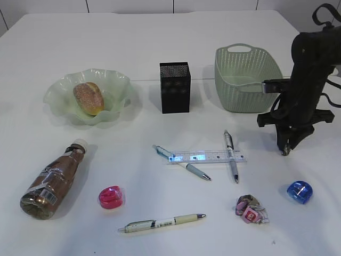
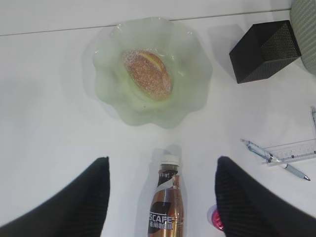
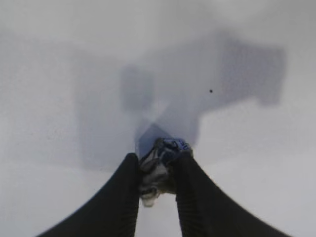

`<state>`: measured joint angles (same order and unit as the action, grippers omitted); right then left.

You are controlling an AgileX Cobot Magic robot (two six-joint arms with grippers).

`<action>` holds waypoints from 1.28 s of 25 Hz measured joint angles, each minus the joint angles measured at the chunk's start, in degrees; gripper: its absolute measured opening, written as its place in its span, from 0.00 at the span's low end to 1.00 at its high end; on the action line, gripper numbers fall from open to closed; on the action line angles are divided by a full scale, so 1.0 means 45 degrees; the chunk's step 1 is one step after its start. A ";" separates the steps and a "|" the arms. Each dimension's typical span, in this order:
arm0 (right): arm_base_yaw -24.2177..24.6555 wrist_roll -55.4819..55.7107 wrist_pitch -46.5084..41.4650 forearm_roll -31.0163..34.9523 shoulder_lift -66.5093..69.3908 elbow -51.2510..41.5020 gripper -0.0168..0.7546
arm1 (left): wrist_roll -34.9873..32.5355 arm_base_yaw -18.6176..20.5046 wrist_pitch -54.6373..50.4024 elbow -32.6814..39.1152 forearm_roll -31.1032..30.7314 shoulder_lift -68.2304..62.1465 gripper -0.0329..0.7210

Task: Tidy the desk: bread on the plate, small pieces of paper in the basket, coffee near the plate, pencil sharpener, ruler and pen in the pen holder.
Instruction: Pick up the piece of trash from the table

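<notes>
My right gripper (image 3: 159,160) is shut on a small grey-brown piece of paper (image 3: 160,168) just over the white desk (image 1: 160,42); in the exterior view that gripper (image 1: 286,150) hangs in front of the green basket (image 1: 245,80). A pink-and-white paper wad (image 1: 252,209) lies at the front. My left gripper (image 2: 162,163) stands open above the lying coffee bottle (image 2: 167,207), apart from it. The bread (image 1: 88,97) rests on the ruffled plate (image 1: 56,93). The clear ruler (image 1: 208,157) lies across two pens (image 1: 181,162) (image 1: 231,156). A third pen (image 1: 162,222) lies near the front edge. The black pen holder (image 1: 175,87) stands mid-desk.
A pink pencil sharpener (image 1: 111,197) sits right of the coffee (image 1: 53,178). A blue sharpener (image 1: 299,192) lies front right, below the right arm (image 1: 309,80). The left arm is out of the exterior view.
</notes>
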<state>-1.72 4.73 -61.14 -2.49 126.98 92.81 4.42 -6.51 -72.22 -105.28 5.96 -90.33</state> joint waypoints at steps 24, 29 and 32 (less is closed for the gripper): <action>0.0000 0.0000 -0.1631 -0.0083 0.0000 0.0076 0.05 | 0.0000 0.0000 0.0000 0.0000 0.0000 0.0000 0.66; 0.0000 0.0000 -0.1708 0.0062 0.0000 0.0242 0.05 | 0.0000 0.0000 0.0000 0.0000 0.0000 0.0000 0.66; 0.0000 0.0000 -0.1759 0.0151 0.0000 0.0792 0.05 | 0.0000 0.0000 0.0000 0.0000 0.0000 0.0000 0.66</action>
<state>-1.72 4.73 -69.06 -1.81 126.98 96.37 4.42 -6.51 -72.22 -105.28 5.96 -90.33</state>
